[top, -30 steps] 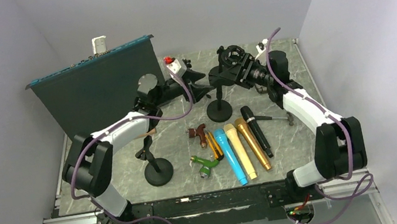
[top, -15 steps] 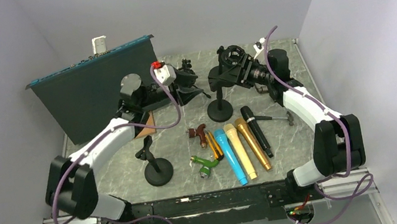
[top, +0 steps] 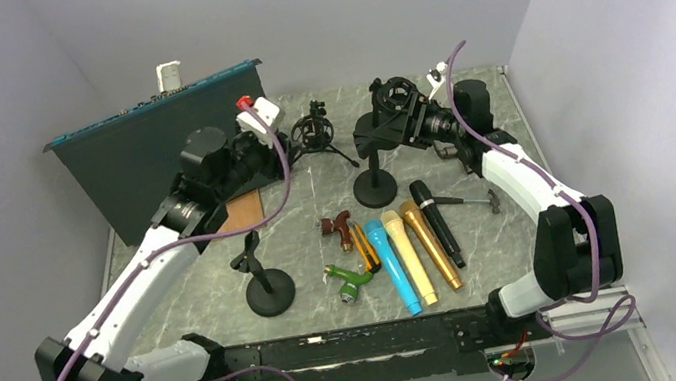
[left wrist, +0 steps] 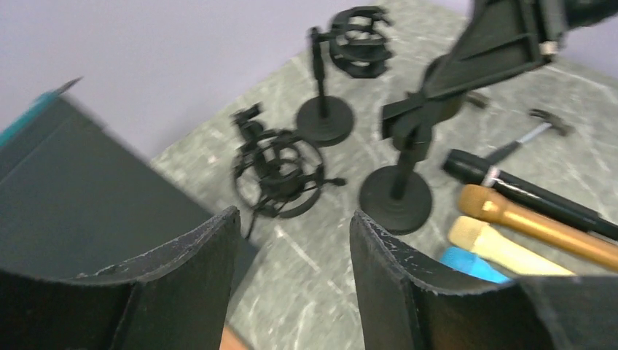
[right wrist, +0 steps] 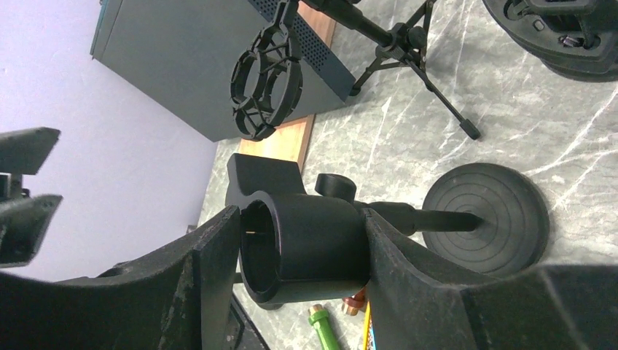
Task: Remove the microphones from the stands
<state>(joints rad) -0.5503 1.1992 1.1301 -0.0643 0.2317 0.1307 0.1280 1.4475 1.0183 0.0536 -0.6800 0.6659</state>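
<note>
Table: A grey marbled table (top: 484, 249) carried everything.
Panel: A dark teal upright panel (top: 138, 165) stood along the far left.
Left gripper: The left gripper (left wrist: 293, 215) hovered beside the panel, fingers spread apart with nothing between them (its wrist view looked through the gap to the tabletop).
Right gripper: The right gripper (right wrist: 300, 215) was clamped on the black tubular clip (right wrist: 306, 248), one finger against each side.
Held stand: The black round-based microphone stand (top: 374, 185) stood upright near mid-table; its clip looked hollow in the right wrist view.
Other stands: A second black disc-based stand (top: 269, 292) stood near the front left, a black tripod shock mount (top: 313, 133) at the back, and a black ring-topped stand (top: 393, 96) behind the held one.
Microphones: A blue microphone (top: 392, 265), cream microphone (top: 408, 256), gold microphone (top: 431, 245) and black microphone (top: 437, 221) lay flat side by side at the front (none in any stand).
Hammer: A small metal hammer (top: 467, 199) lay just right of the black microphone.
Small clips: A red-brown clip (top: 338, 226) and a green clip (top: 349, 280) lay left of the row.
</note>
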